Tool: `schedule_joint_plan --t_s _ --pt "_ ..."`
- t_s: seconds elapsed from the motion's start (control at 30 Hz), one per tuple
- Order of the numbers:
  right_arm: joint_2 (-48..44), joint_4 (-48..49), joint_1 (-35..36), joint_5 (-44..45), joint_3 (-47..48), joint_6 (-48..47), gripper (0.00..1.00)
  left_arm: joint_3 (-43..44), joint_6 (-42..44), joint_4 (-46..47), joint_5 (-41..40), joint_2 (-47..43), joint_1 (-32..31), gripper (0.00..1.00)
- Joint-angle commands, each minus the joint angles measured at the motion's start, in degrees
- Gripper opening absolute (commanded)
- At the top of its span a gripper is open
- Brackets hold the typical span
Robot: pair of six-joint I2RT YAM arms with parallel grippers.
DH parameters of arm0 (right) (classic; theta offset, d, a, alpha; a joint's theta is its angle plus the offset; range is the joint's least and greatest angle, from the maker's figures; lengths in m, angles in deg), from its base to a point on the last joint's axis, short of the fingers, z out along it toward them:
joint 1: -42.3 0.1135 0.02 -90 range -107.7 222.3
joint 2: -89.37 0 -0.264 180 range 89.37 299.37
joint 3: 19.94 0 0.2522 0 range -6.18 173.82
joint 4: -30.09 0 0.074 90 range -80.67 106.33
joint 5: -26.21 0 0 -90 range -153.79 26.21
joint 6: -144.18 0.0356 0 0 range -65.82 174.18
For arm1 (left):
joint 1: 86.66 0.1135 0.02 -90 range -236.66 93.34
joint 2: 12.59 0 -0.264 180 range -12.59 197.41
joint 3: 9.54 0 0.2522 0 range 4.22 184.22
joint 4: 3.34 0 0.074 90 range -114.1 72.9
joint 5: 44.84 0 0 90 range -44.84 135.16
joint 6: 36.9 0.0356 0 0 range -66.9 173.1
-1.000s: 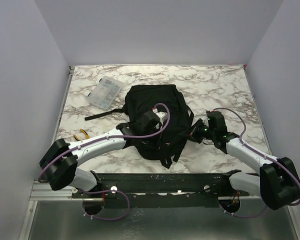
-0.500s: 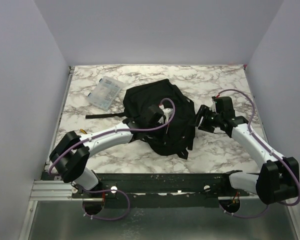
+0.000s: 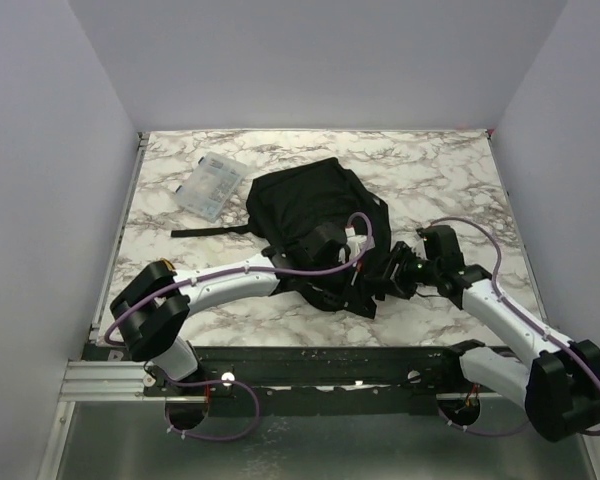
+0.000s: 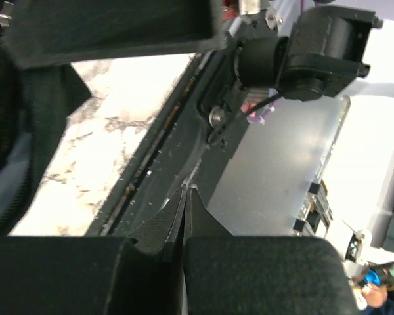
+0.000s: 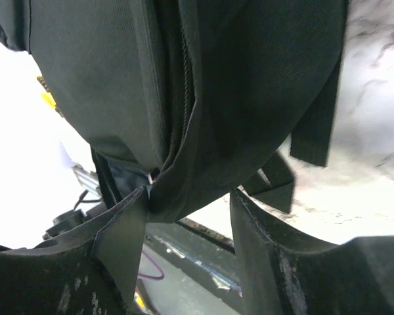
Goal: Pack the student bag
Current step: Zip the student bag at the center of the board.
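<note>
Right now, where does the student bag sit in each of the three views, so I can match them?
Top external: the student bag lies mid-table, between the two arms.
Left wrist: student bag shows only as black fabric along the left edge.
Right wrist: student bag fills the upper frame, one corner dipping to bottom centre.
Shared landmark: the marble table, visible in all three.

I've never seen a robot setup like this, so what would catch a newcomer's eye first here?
A big black student bag slumps in the middle of the marble table. At its near edge the right gripper stands open around a fold of it, and the left gripper is shut. A clear plastic case lies at the far left.
</note>
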Motion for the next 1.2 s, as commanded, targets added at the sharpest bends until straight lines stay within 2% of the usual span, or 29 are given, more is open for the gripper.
schedule_joint_plan --t_s 0.0,0.07,0.1,0.13,0.17,0.2,0.23,0.27,0.4,0.5,0.87,1.17 --pt "-2.0 2.8 3.9 0.3 -2.6 7.2 0.48 -1.9 -2.9 3.3 3.3 0.1 -1.5 0.0" --pt "-4.6 4.7 4.0 1.4 -5.9 8.2 0.29 -3.5 -3.1 3.2 2.8 -1.5 -0.4 0.0" --pt "-5.5 5.5 4.0 1.8 -7.2 8.3 0.12 -4.3 -3.4 3.2 2.9 -2.6 0.4 0.0" --pt "-6.0 6.1 4.0 1.9 -8.5 8.4 0.03 -5.0 -3.6 3.2 3.5 -3.6 1.5 0.0" --pt "-6.1 7.4 4.0 1.5 -9.7 8.7 0.0 -5.6 -3.8 3.2 3.9 -4.9 2.5 0.0" --pt "-6.3 9.3 4.0 0.9 -11.6 9.2 0.0 -6.1 -3.9 3.2 4.1 -6.2 3.5 0.0" --pt "-6.4 11.1 4.0 0.2 -13.1 9.5 0.0 -6.3 -3.9 3.2 4.1 -7.2 4.2 0.05" --pt "-6.8 14.8 4.0 -0.7 -14.9 9.2 0.0 -6.6 -3.6 3.2 3.9 -8.2 5.1 0.1" --pt "-9.2 28.8 4.0 -1.7 -21.5 8.1 0.0 -3.9 0.1 0.1 -1.3 -8.9 6.3 0.42" --pt "-9.7 33.4 4.0 -2.4 -23.2 7.4 0.0 0.5 2.6 -2.2 -2.1 -5.1 6.4 0.53" --pt "-14.6 32.4 4.0 -3.2 -23.6 7.4 0.0 14.5 7.9 -6.0 0.2 13.1 6.8 0.59" --pt "-14.2 32.3 4.0 -3.3 -23.6 7.4 0.0 14.3 9.5 -4.7 1.8 16.3 7.2 0.53"
